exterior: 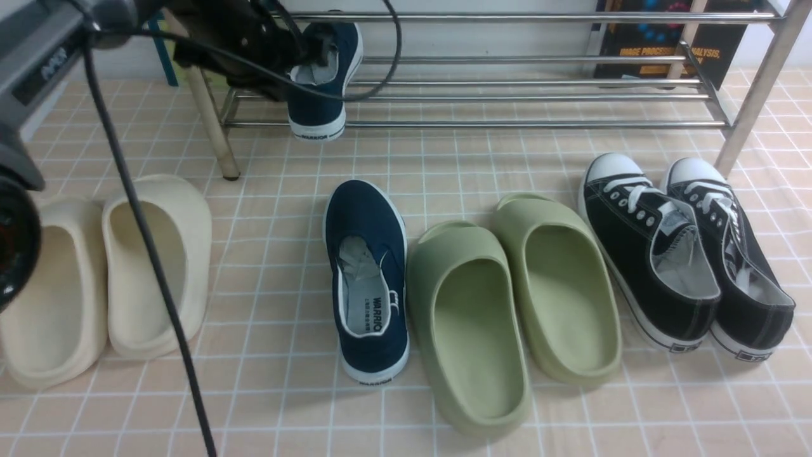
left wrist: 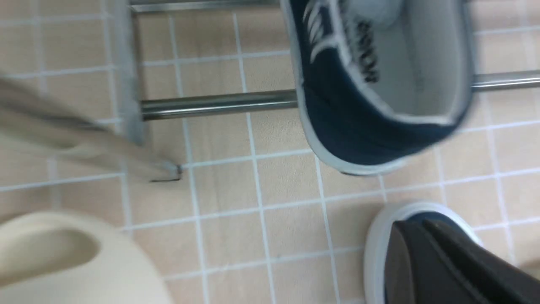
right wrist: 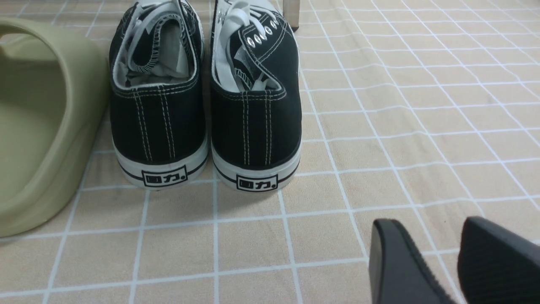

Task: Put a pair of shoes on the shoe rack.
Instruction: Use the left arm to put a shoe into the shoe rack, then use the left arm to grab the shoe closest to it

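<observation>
One navy slip-on shoe (exterior: 320, 95) lies tilted on the left end of the silver shoe rack (exterior: 507, 124), toe up and back, heel over the front bar. The left wrist view shows its heel (left wrist: 358, 114) across a rack bar (left wrist: 219, 103). The other navy shoe (exterior: 368, 279) lies on the floor in front, toe toward the rack. My left gripper (exterior: 304, 54) hovers above the rack shoe, apart from it. Its fingers look pressed together and empty (left wrist: 422, 226), over the floor shoe's white toe rim (left wrist: 379, 236). My right gripper (right wrist: 438, 249) is slightly open and empty above the floor.
Cream slides (exterior: 108, 273) lie at the left, and one shows in the left wrist view (left wrist: 63, 261). Green slides (exterior: 507, 298) and black lace-up sneakers (exterior: 685, 247) lie to the right. The sneakers' heels (right wrist: 202, 97) face my right gripper. The rack's metal leg (exterior: 212, 120) stands at its left end. A black cable (exterior: 152, 254) hangs in front.
</observation>
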Motion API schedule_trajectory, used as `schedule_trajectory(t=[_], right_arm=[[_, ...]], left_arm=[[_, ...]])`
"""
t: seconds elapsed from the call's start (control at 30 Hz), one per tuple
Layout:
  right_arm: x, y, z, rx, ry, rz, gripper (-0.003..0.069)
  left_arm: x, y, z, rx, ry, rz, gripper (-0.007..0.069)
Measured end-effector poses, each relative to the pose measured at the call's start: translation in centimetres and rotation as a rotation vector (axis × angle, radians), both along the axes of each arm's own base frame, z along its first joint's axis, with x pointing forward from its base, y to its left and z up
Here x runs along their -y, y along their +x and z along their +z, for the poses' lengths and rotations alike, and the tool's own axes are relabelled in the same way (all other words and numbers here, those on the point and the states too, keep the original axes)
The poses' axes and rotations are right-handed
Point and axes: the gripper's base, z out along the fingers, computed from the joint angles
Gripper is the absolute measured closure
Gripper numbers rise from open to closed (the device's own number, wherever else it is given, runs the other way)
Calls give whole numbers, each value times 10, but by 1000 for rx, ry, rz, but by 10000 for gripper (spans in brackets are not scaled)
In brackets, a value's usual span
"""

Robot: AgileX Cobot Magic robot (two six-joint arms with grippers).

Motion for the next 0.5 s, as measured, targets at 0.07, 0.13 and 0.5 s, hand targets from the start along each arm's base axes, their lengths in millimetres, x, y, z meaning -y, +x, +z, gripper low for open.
schedule_trajectory(t=[0.07, 0.13, 0.5], right_arm=[[0, 0, 0, 0, 0, 0, 419], [0, 0, 0, 0, 0, 0, 419], [0, 0, 0, 0, 0, 0, 419]], left_arm=[[-5, -17, 28, 31, 10, 2, 573], [-15, -47, 66, 64, 37, 12, 571], [-16, -165, 101, 53, 160, -38, 570]])
